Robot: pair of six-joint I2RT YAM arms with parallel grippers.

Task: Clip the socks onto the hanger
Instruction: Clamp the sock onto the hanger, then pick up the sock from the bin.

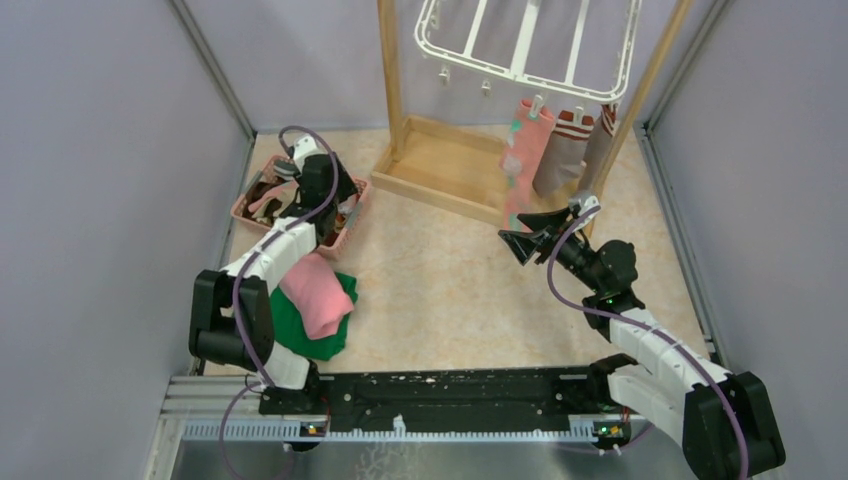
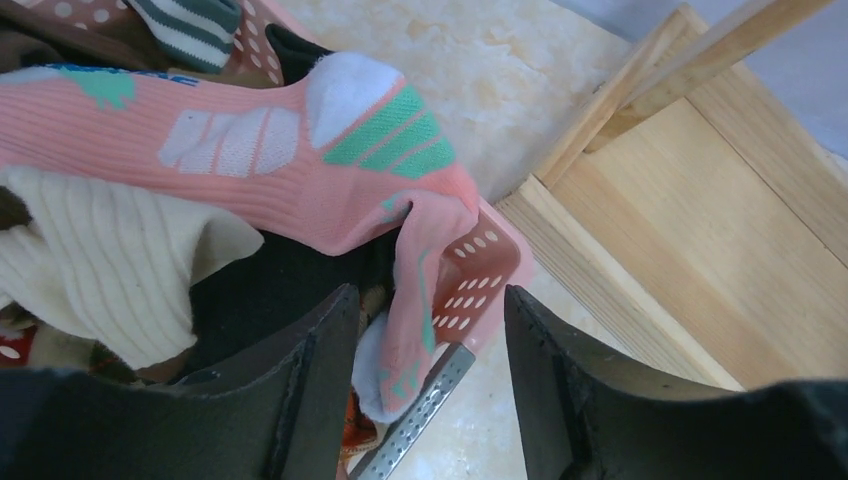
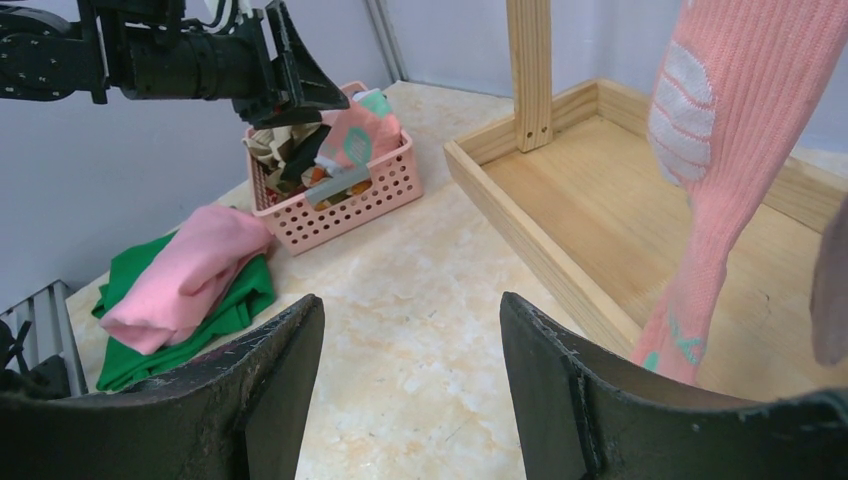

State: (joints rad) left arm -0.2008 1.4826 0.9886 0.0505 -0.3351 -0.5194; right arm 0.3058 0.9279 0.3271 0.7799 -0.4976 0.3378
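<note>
- Left gripper (image 2: 430,300): fingers spread, holding nothing, poised over the pink basket (image 1: 248,200) at 10 o'clock in the top view. A salmon sock (image 2: 300,160) drapes over the basket rim beneath it.
- Right gripper (image 3: 410,305): released and empty, just beside the hanging pink sock (image 1: 525,150).
- Hanger (image 1: 520,72), 12 o'clock: the pink sock, a striped-cuff sock (image 1: 565,150) and a third sock (image 1: 603,135) are clipped along its near rim. The third is seemingly grey and partly hidden by the stand post (image 1: 640,100).

A lab test cell: grey partition walls (image 1: 100,150) enclosing a marble-patterned tabletop (image 1: 450,290) with an aluminium rail (image 1: 450,431).
</note>
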